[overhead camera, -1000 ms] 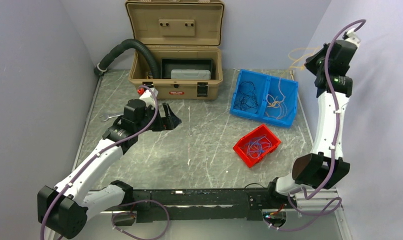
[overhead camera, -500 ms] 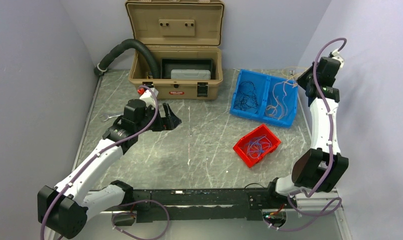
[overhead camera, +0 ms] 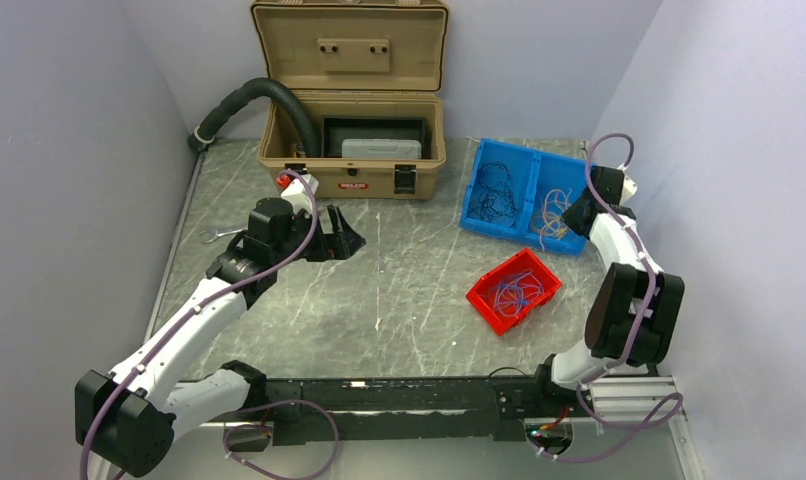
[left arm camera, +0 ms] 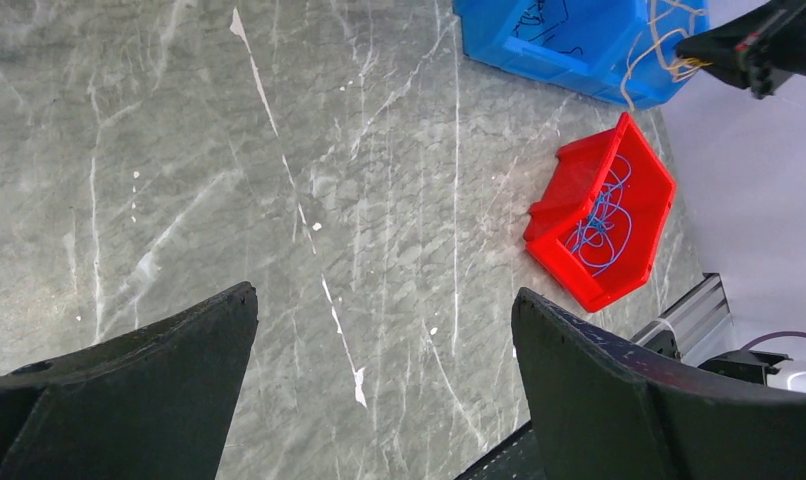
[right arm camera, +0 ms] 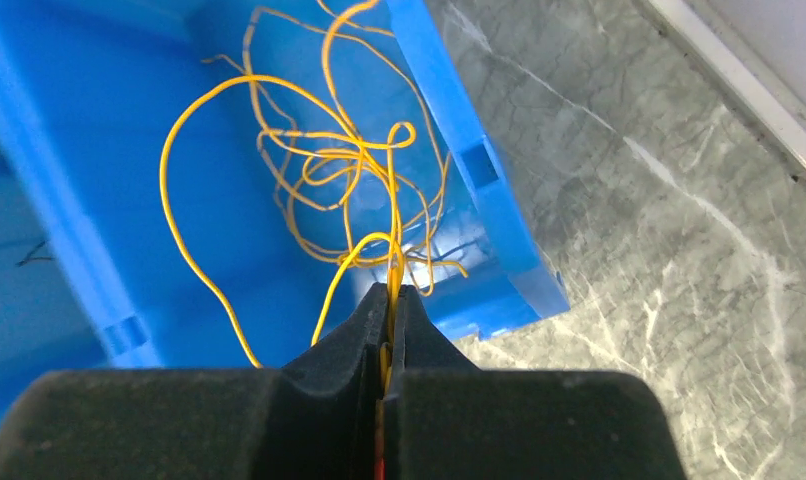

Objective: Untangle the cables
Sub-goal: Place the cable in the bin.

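Observation:
Thin yellow cables point(right arm camera: 324, 160) lie looped in the right compartment of the blue bin point(right arm camera: 499, 250). My right gripper point(right arm camera: 390, 290) is shut on a few of their strands, low over that compartment's near right corner point(overhead camera: 577, 215). Black cables point(overhead camera: 497, 188) fill the left compartment of the blue bin point(overhead camera: 539, 150). Blue cables point(overhead camera: 514, 292) sit in the red bin point(overhead camera: 484, 292), also visible in the left wrist view as blue cables point(left arm camera: 601, 215) in the red bin point(left arm camera: 559, 195). My left gripper point(left arm camera: 384, 293) hangs open over bare table, holding nothing point(overhead camera: 349, 238).
An open tan case point(overhead camera: 349, 180) stands at the back with a black corrugated hose point(overhead camera: 254, 95) running into it. A small silver tool point(overhead camera: 214, 235) lies near the left edge. Walls close in on both sides, the right one close to the right arm.
The right arm has come down from high by the right wall, lowering the yellow cables into the blue bin's right compartment. The left arm has not moved.

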Controlling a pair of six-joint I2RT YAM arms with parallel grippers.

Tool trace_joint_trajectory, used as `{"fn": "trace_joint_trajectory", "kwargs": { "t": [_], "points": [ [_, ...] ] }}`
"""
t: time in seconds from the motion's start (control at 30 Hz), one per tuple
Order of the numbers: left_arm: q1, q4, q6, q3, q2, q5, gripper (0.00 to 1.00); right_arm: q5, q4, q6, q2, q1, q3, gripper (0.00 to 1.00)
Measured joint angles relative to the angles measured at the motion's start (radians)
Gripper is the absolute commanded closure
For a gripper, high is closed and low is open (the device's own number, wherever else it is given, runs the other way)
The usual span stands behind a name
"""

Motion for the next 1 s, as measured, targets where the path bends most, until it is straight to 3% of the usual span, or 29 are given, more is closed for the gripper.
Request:
{"fn": "trace_joint_trajectory", "kwargs": {
  "t": [0.13,0.2,0.23,0.27,0.43,0.67,1.0],
  "points": [
    [-0.004,0.007,0.0,0.0,0.001,0.003,0.01,0.031,0.02,-0.001,0.085,0.008,-0.005,0.96],
    [-0.006,0.011,0.001,0.0,0.001,0.003,0.01,0.047,0.018,-0.001,0.13,0.008,0.0,0.78],
    [-0.006,0.012,0.004,0.0,0.001,0.003,0.01,0.054,0.012,-0.003,0.151,0.008,0.006,0.56],
    [-0.006,0.012,0.008,-0.001,0.0,0.002,0.01,0.05,0.007,-0.006,0.165,0.008,0.014,0.51],
    [-0.006,0.001,0.032,-0.005,-0.006,-0.022,0.01,0.068,-0.005,-0.028,0.157,0.047,0.059,0.48],
    [-0.006,-0.013,0.049,-0.012,-0.038,-0.05,0.01,0.114,-0.014,-0.057,0.008,0.159,0.073,0.4],
    [-0.006,-0.026,0.049,-0.028,-0.059,-0.057,0.01,0.158,-0.022,-0.047,-0.195,0.158,-0.01,0.43]
  ]
}}
